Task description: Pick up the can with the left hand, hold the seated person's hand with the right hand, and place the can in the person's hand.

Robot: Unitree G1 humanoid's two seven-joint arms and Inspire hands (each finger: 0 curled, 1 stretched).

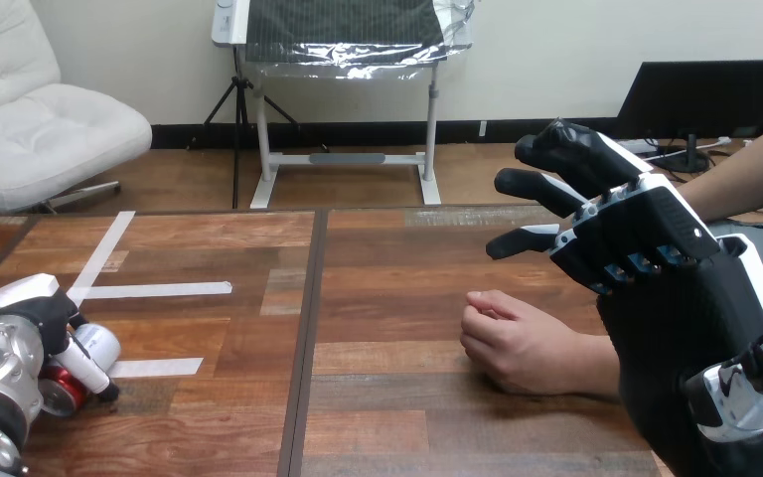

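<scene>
- The wooden table [387, 298] carries everything. The person's forearm comes in from the right side, so the handover has to happen on that half, well apart from where the can lies.
- The right hand [646, 234] hangs raised over the right half with its fingers slightly bent and spread, gripping nothing. It is above and just right of the person's hand and apart from it, probably poised to come down and take hold. Its palm side faces away, and its arm hides part of the person's forearm.
- The person's hand [522, 343] rests on the table in a loose fist, knuckles toward the middle. While it is closed it offers no palm to receive anything. What lies under the curled fingers cannot be seen.
- The left hand [30, 318] sits low at the table's near left corner with its fingers and thumb curled round the can, which looks like the pick-up grasp. The view's edge cuts off its wrist.
- The can [60, 386] shows as a red end and a pale side between those fingers. It seems to lie tilted at table level, but I cannot tell whether it is lifted.
</scene>
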